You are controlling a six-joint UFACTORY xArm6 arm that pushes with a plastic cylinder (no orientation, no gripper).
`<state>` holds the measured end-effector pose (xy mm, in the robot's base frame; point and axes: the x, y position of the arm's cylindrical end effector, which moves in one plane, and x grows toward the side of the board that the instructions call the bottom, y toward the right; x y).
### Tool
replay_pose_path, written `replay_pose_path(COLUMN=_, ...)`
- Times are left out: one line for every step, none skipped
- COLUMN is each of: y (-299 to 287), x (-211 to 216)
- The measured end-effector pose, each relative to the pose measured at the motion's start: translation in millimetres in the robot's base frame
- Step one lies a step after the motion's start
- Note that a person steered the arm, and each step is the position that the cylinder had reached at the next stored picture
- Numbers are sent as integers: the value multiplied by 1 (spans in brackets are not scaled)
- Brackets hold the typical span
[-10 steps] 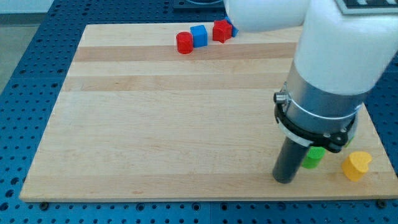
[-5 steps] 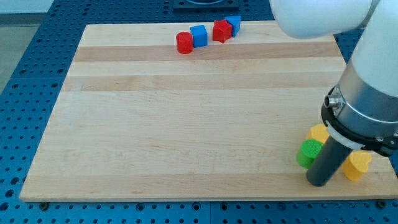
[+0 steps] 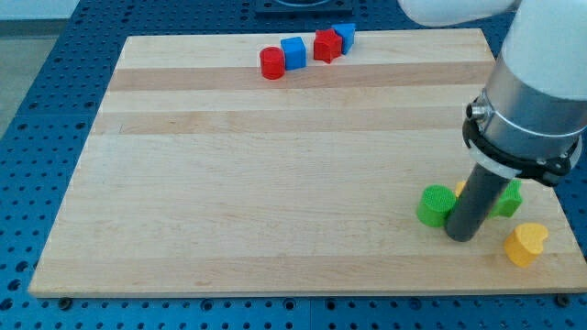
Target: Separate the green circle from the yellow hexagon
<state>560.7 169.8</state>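
The green circle (image 3: pixel 435 205) lies near the board's lower right. My tip (image 3: pixel 461 237) stands right beside it, touching its right side. Only a sliver of the yellow hexagon (image 3: pixel 459 189) shows, just behind the rod and next to the green circle's upper right edge. A second green block (image 3: pixel 508 198) sits to the right of the rod, partly hidden by it, so I cannot make out its shape. A yellow heart (image 3: pixel 526 245) lies at the lower right, apart from my tip.
At the view's top a red cylinder (image 3: pixel 271 63), a blue cube (image 3: pixel 293 52), a red block (image 3: pixel 326 45) and a blue block (image 3: pixel 345 36) stand in a row. The wooden board's (image 3: pixel 229 183) right and bottom edges are close to the tip.
The rod swung right, then back to the left and a little away from the camera. The green circle slid to the left. The second green block has come into view on the rod's right.
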Motion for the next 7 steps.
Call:
replay_pose_path(y=0, x=-3)
replay_pose_path(y=0, x=-10)
replay_pose_path(y=0, x=-16)
replay_pose_path(y=0, x=-18)
replay_pose_path(y=0, x=-18)
replay_pose_path(y=0, x=-28)
replay_pose_path(y=0, x=-38)
